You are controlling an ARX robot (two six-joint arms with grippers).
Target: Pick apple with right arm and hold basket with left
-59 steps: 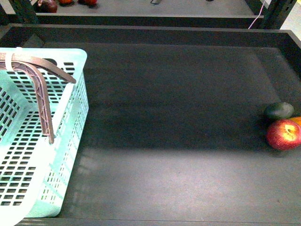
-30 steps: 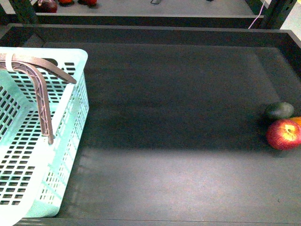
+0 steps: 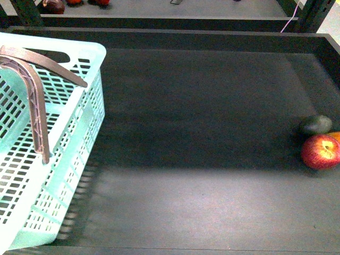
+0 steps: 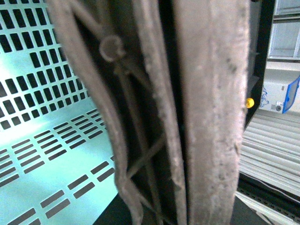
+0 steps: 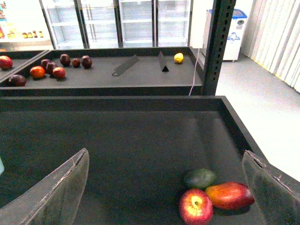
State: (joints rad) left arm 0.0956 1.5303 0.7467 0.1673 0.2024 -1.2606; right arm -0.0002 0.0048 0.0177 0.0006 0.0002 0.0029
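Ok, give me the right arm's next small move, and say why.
Probably ease the right pincer forward and down, centred on the apple. Its jaws stand wide open and empty, and the apple lies ahead on the dark tray, touching an orange-red fruit with a dark green fruit just beyond, so the approach needs care.

Before me, the basket [image 3: 79, 133] is pale aqua, its walls and floor patterned with rows of dark slots; its ribbed handle [image 3: 33, 101] is brown. The desk [image 3: 202, 175] is matt black. The apple [image 3: 321, 151] is red with yellow streaks, the dark green fruit [image 3: 315, 125] plain, the orange-red fruit [image 5: 229, 195] blushed. My right hand [image 5: 165, 157] has dull grey fingers [image 5: 61, 192].
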